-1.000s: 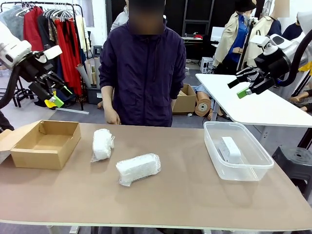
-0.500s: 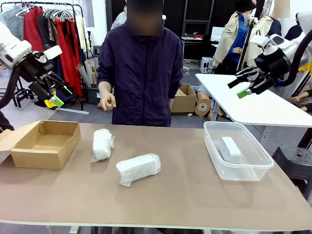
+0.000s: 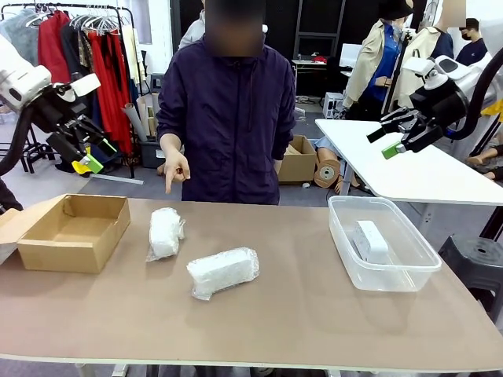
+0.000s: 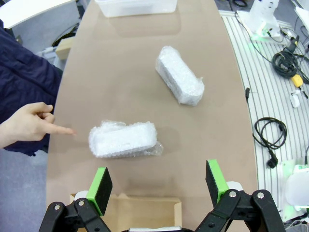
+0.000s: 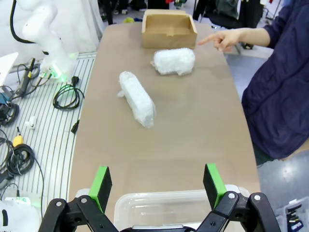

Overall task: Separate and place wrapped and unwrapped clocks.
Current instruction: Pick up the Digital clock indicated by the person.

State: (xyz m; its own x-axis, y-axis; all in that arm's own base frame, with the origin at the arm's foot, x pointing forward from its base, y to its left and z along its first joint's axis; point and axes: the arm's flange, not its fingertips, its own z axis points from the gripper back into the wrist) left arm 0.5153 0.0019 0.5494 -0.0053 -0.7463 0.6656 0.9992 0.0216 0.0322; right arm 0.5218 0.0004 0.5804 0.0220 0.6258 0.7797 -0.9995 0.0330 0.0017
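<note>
Left gripper (image 3: 93, 155): your fingers spread wide, empty, raised above cardboard box (image 3: 47, 255).
Right gripper (image 3: 383, 142): wide, empty, raised above tub (image 3: 393, 276).
Far wrapped clock (image 3: 165, 232): on table (image 3: 299, 314), person's hand (image 3: 174, 168) pointing at it.
Near wrapped clock (image 3: 223, 271): mid-table.
Bare clock (image 3: 371, 239): inside tub.

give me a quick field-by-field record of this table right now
far bundle: bubble-wrapped, on table beside cardboard box
near bundle: bubble-wrapped, mid-table
white block: bare, inside clear tub
person's hand: pointing down toward far bundle
left pincer: open, raised, holding nothing
right pincer: open, raised, holding nothing
</note>
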